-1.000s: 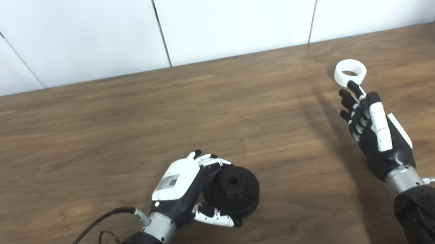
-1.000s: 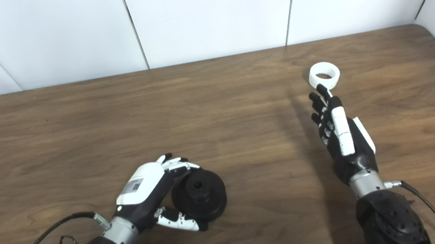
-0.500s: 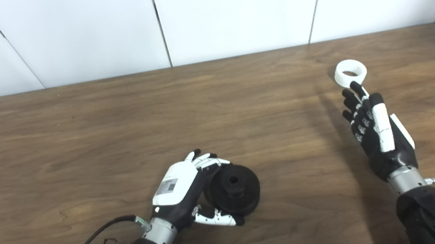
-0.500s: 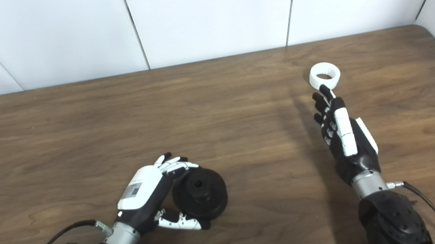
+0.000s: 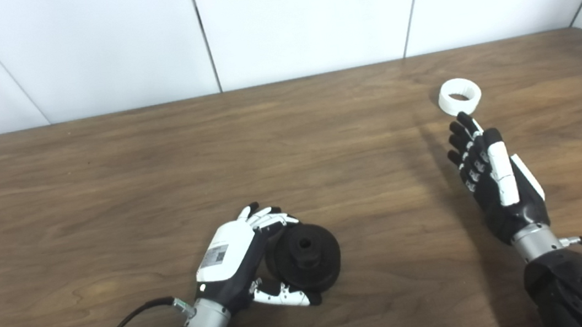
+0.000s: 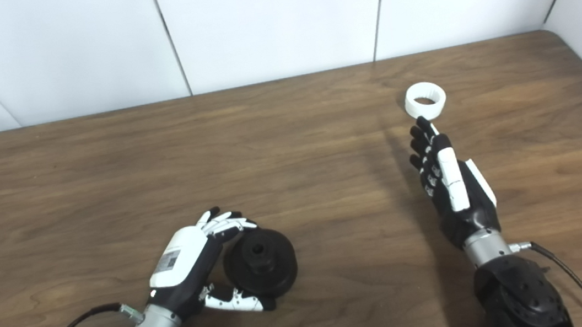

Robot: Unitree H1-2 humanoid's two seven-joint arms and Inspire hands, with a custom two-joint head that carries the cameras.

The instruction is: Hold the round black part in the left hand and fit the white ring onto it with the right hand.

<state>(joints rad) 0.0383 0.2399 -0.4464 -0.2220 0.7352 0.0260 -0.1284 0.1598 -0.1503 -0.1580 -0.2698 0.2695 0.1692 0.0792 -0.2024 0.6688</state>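
On the brown wooden table (image 5: 103,170), the round black part (image 5: 304,250) lies flat near the front edge, toward six o'clock from the table's middle, its raised hub with a centre hole facing up. The left hand (image 5: 236,256) cups it from the nine o'clock side: the fingers (image 5: 267,219) curl over the far rim at about eleven o'clock and the thumb (image 5: 282,297) lies along the near rim at about seven o'clock, so the hand is wrapped around the part, though whether it bears any weight cannot be told. The white ring (image 5: 459,95) lies flat on the table toward two o'clock, well apart from the black part. The right hand (image 5: 492,177) stretches toward it from the six o'clock side, palm turned inward, fingers (image 5: 467,128) extended and a little apart, holding nothing; the foremost fingertip is in the air, well above the table, and does not touch the ring. White wall panels (image 5: 305,11) stand behind the table at twelve o'clock.
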